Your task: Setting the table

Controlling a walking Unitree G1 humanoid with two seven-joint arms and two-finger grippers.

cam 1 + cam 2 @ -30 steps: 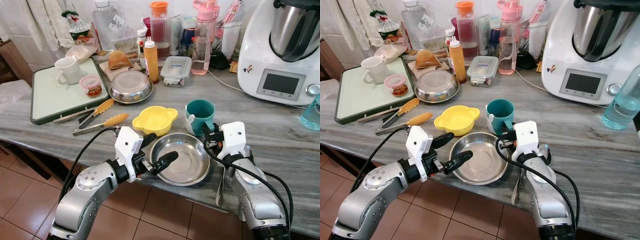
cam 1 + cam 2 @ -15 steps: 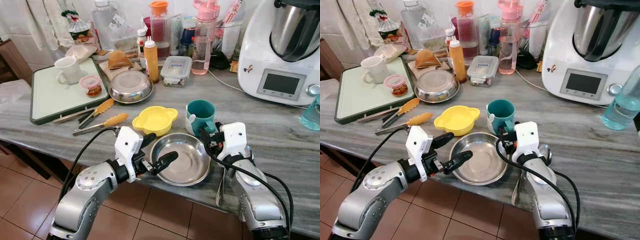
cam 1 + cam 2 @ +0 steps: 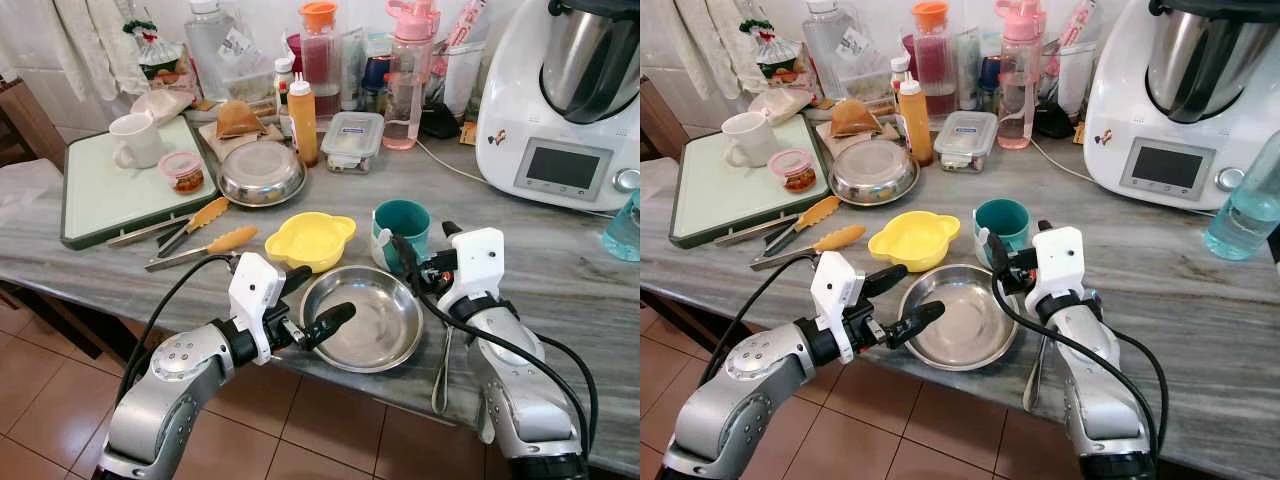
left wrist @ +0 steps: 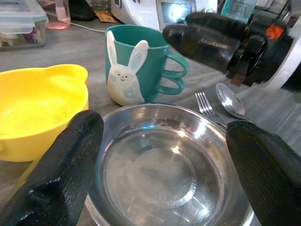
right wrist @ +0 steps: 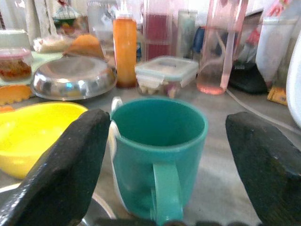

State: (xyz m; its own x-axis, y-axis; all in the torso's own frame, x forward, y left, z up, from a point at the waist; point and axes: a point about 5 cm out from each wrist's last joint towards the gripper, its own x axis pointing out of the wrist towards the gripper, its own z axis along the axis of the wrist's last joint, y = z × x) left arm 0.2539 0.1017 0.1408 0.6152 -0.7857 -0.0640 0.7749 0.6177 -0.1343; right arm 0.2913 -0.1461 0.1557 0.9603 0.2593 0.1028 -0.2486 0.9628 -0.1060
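A shallow steel bowl (image 3: 362, 320) sits at the counter's front edge. My left gripper (image 3: 322, 296) is open at its near left rim, one finger (image 4: 61, 174) on each side of the bowl (image 4: 164, 174). Just behind stand a teal bunny mug (image 3: 402, 232) and a yellow bowl (image 3: 309, 240). My right gripper (image 3: 425, 245) is open, level with the mug (image 5: 157, 136) on its handle side, the mug showing between its fingers (image 5: 61, 174). A fork (image 4: 204, 103) and spoon (image 4: 230, 100) lie right of the steel bowl.
Tongs (image 3: 200, 245) lie left of the yellow bowl. A green tray (image 3: 85, 200) with a white cup is at the back left. A covered steel dish (image 3: 262, 172), bottles and a lidded box crowd the back. A white kitchen machine (image 3: 560, 100) stands at the back right.
My right gripper has lifted from the steel bowl's right rim, now level with the mug's handle. The left gripper has stayed at the bowl.
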